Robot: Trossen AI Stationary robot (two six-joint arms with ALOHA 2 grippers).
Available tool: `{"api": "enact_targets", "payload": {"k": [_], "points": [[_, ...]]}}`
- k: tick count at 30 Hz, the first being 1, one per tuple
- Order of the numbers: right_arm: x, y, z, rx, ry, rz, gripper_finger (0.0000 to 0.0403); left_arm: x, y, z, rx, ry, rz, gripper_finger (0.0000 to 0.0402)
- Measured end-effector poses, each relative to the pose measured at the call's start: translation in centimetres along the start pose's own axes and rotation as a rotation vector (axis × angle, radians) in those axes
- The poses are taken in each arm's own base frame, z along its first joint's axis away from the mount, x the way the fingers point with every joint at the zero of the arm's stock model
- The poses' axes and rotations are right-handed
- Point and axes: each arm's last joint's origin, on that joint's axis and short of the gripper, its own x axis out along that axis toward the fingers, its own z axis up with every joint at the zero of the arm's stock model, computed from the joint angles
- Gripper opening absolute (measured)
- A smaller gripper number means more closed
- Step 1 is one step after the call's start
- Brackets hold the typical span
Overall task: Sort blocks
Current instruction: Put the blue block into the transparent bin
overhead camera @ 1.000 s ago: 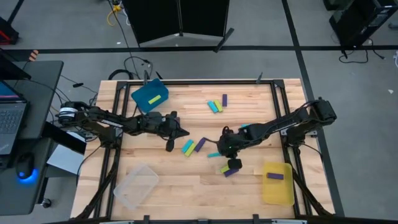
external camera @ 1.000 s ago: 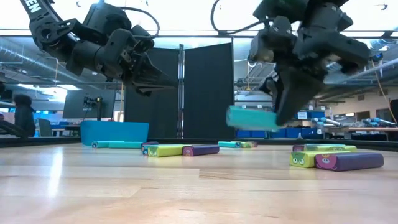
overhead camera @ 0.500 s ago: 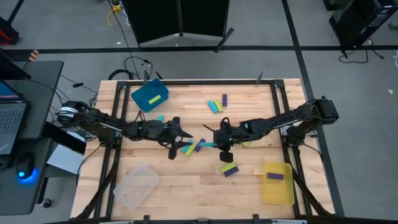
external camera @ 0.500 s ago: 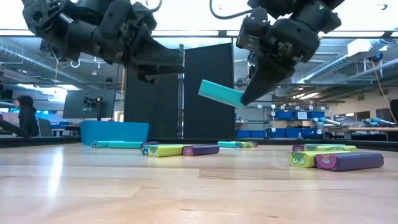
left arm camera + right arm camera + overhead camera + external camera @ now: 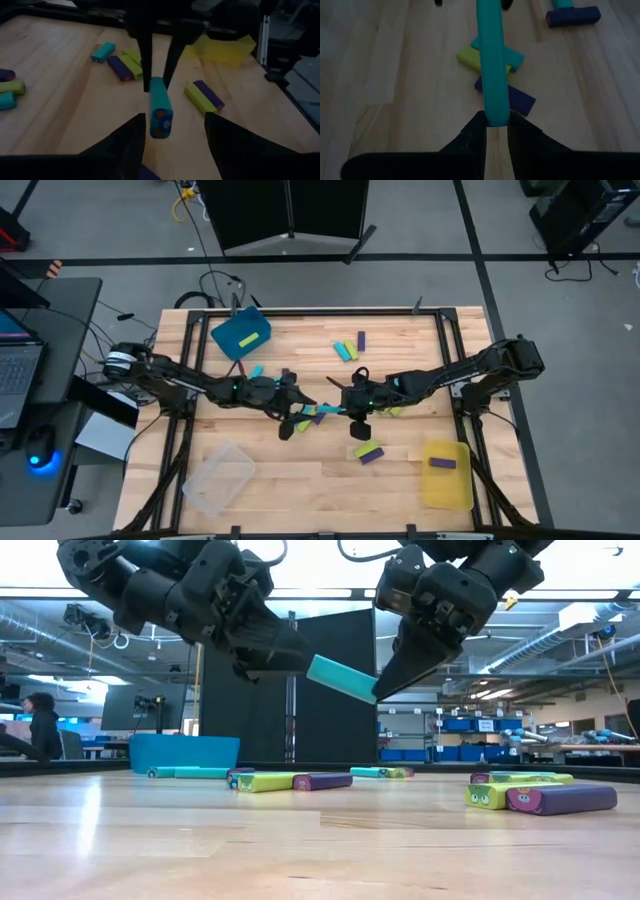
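1. Cyan block (image 5: 342, 678) up in the air over mid-table, tilted; the landmark for everything below.
2. Right gripper (image 5: 493, 120) clamped on one end of it, leaving the other end free to be taken.
3. Left gripper (image 5: 174, 120) at that free end, fingers apart on either side of it, not closed on it yet. Looks like a handover.
4. Likely reason: block bound for a bin on the left arm's side, too far for the right arm.
5. Just below the cyan block: a small loose pile, lime block (image 5: 469, 58) and purple block (image 5: 519, 101) among it, unsorted.
6. A little off, on the right arm's side: lime-and-purple pair (image 5: 368, 452) lying side by side on the table.
7. Farther, toward the back edge: three more loose blocks (image 5: 347, 348).
8. Well apart, at the corners: blue bin (image 5: 228, 340) with a lime block in it, yellow bin (image 5: 446, 490) with a purple one, clear bin (image 5: 218, 478) on the left arm's side.
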Motion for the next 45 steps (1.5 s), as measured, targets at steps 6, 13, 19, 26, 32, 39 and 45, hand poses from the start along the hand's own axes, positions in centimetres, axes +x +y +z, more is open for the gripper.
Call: {"api": "enact_targets", "payload": {"k": [6, 13, 19, 26, 32, 39, 45], "points": [[0.0, 0.0, 0.0, 0.001, -0.003, 0.000, 0.0064, 0.8, 0.0, 0.1, -0.001, 0.005, 0.000, 0.0211], [0.0, 0.0, 0.2, 0.002, -0.021, 0.004, 0.0064, 1.4, -0.1, 0.4, -0.004, 0.004, -0.008, 0.0193], [0.0, 0.1, 0.3, 0.003, -0.030, 0.006, 0.0064, 1.5, -0.1, 0.4, -0.005, 0.006, -0.007, 0.0156], [0.0, 0.1, 0.3, 0.004, -0.035, 0.008, 0.0064, 1.5, 0.0, 0.4, 0.022, 0.004, -0.001, 0.0089], [0.0, 0.1, 0.3, 0.006, -0.032, 0.011, 0.0064, 1.5, 0.0, 0.4, 0.050, 0.008, 0.003, 0.0065], [0.0, -0.1, 0.3, 0.016, -0.025, 0.000, 0.0127, 0.3, -0.3, 1.7, 0.075, -0.021, -0.032, 0.0065], [0.0, -0.4, 0.2, -0.001, -0.022, -0.046, 0.0147, -2.2, -0.8, 3.1, 0.074, 0.012, -0.080, 0.0065]]}}
